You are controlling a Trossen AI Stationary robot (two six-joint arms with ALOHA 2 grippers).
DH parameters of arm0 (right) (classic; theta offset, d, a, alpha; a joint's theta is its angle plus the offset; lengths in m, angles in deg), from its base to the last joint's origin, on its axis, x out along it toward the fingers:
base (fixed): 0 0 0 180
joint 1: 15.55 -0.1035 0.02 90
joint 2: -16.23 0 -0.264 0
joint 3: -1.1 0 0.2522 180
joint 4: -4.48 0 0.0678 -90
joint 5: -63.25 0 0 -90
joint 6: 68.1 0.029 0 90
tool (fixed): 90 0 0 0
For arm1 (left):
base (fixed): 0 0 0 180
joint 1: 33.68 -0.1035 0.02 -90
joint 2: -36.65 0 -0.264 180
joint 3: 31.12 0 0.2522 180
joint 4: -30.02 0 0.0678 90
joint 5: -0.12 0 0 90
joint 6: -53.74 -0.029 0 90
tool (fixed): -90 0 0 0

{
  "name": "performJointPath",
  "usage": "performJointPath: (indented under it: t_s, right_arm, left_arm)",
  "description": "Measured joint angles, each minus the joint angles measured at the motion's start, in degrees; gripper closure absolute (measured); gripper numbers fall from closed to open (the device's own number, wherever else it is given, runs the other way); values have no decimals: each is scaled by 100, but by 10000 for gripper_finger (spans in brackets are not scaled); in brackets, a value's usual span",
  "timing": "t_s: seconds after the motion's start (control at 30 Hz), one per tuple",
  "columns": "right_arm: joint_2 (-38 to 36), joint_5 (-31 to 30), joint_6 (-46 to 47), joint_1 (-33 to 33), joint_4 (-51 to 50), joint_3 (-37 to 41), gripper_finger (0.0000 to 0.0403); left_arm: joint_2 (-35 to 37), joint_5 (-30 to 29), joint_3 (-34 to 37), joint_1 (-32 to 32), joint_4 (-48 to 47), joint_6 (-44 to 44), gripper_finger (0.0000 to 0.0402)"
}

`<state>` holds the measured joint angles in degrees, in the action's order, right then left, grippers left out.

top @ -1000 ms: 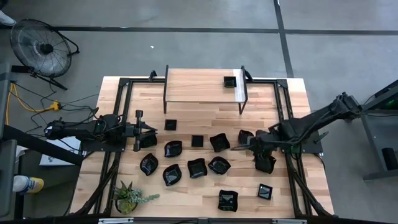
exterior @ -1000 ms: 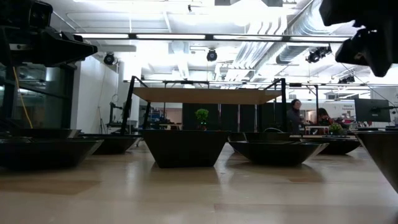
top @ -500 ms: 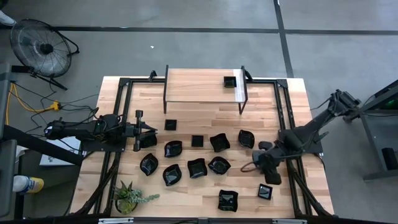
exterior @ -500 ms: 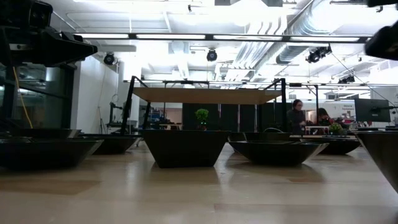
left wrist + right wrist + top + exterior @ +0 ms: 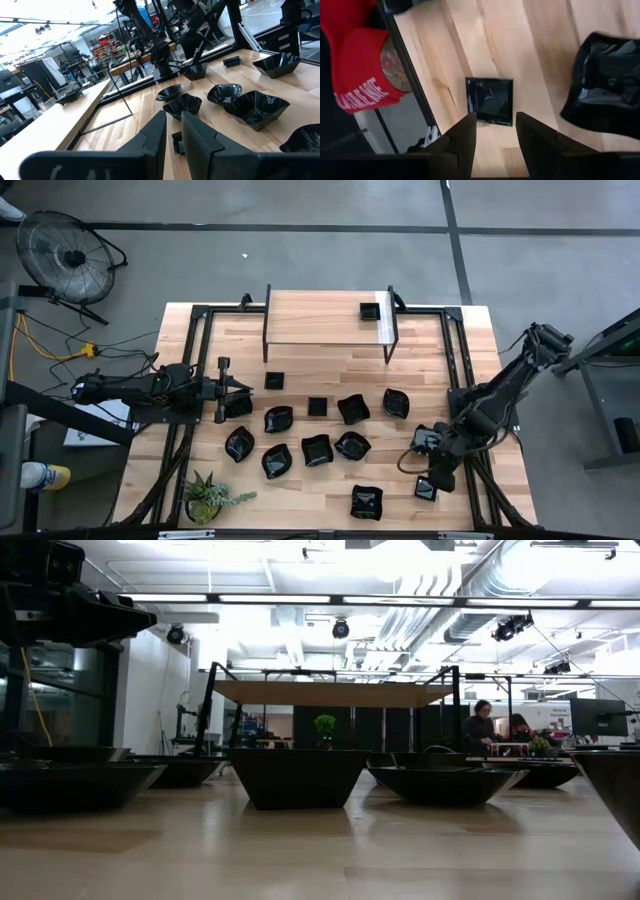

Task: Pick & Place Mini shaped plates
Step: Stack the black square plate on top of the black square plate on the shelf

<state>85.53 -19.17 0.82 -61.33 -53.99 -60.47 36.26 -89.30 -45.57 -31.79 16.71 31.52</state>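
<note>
Right claw (image 5: 494, 131): we see its fingers apart and empty, hanging just above the small square plate (image 5: 489, 101) near the front right of the surface (image 5: 330, 370).
Left claw (image 5: 172, 131): waits at the left side, fingers nearly together, holding nothing.
Other plates (image 5: 316, 449): spread over the middle; one on the shelf (image 5: 320, 317).
Handling: we judge the plate light, stiff, glossy, so slippery and breakable.
Grip: on one rim, one finger inside and one outside.
</note>
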Motion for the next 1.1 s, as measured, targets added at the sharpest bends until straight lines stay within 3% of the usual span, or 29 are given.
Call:
performJointPath:
  t_s: [0.43,0.7,1.1]
  right_arm:
    - [1276,196,459,-501,351,0,269]
    - [1614,188,352,-503,407,45,269]
    - [1641,450,460,-489,1748,932,269]
  left_arm:
    - [-1,0,0,0,0,0,346]
    - [0,0,0,2,0,0,346]
    - [-1,0,0,0,-1,-1,346]
